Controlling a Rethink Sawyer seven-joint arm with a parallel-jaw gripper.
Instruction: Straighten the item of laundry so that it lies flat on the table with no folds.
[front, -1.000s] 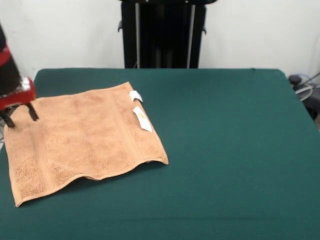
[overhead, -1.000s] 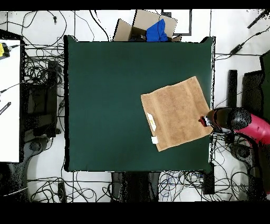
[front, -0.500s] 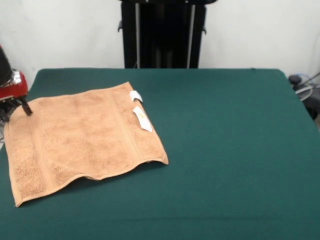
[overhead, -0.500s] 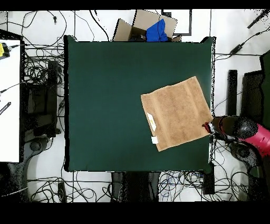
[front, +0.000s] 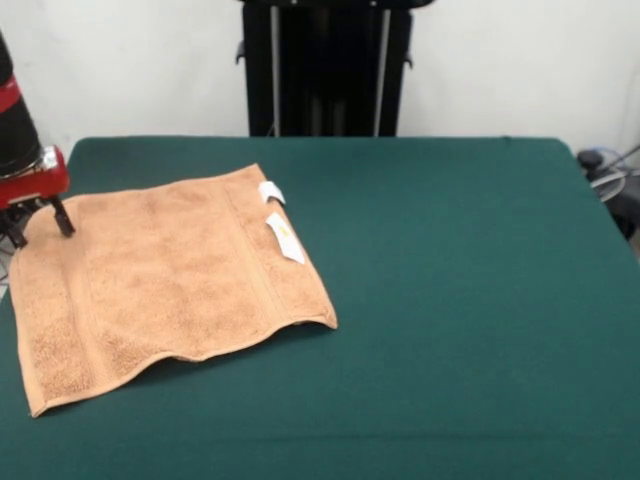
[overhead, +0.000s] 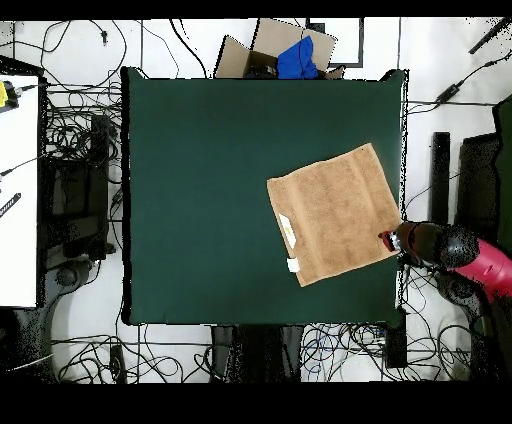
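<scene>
Well, towel: the towel (front: 165, 275) lies spread along one side of the table (front: 470, 300), skewed to the table's edges, its tagged edge reaching about the middle.
Gripper: the gripper (front: 36, 222) hangs at the towel's far corner by the table edge, its two dark fingers (front: 64, 220) standing apart with nothing between them.
State of the job: to my eye it looks nearly done; I see no fold, only a wavy lift along the near edge, where a shadow shows under the hem.
Doing it well: I'd say any further pull should go outward from a corner, low and gentle, so the cloth slides rather than bunches; the near hem is what wants smoothing.
Risk: that corner sits right at the table edge in the overhead view, so a tug that way could drag cloth over the side.
Towel material: orange-tan terry, nappy and soft, rectangular, with woven bands running near both ends.
Tags: two small white tags (front: 284, 238) lie on the edge facing the table's middle, one just beyond the other.
Table surface: dark green, felt-like and matte, likely to grip the terry a bit.
Surroundings: tangled cables (overhead: 80, 150) cover the floor, with a cardboard box (overhead: 270, 50) holding something blue off one side.
</scene>
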